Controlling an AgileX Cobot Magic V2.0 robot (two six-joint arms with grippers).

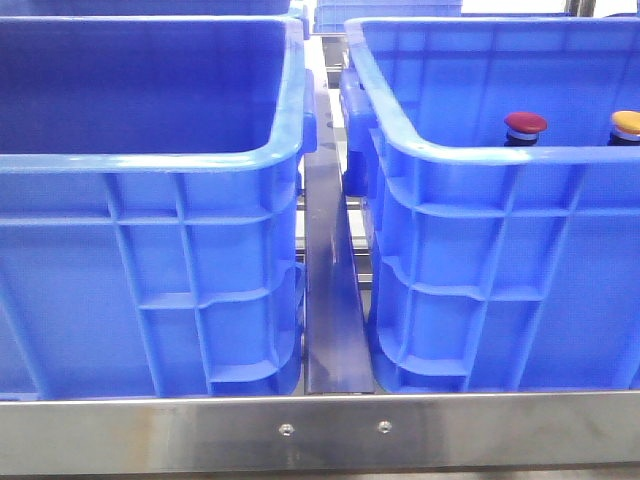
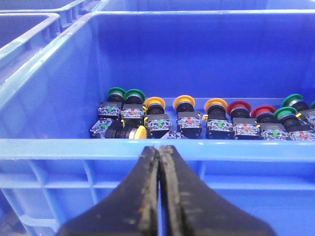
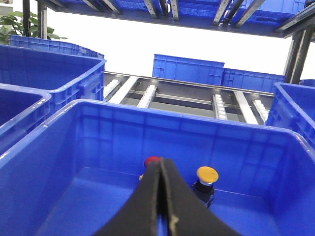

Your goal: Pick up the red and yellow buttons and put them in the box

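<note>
Dark red domed push button (image 1: pixel 525 124) and yellow-orange push button (image 1: pixel 626 123) stood in right bright blue ribbed plastic crate (image 1: pixel 480 150). Light, rigid, slick caps; grip dark bases. Left claw (image 2: pixel 159 162) and right claw (image 3: pixel 160 172) pressed together, empty.

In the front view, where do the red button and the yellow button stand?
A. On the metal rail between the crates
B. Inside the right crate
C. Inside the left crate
B. The red button and the yellow button show above the near rim of the right crate.
</note>
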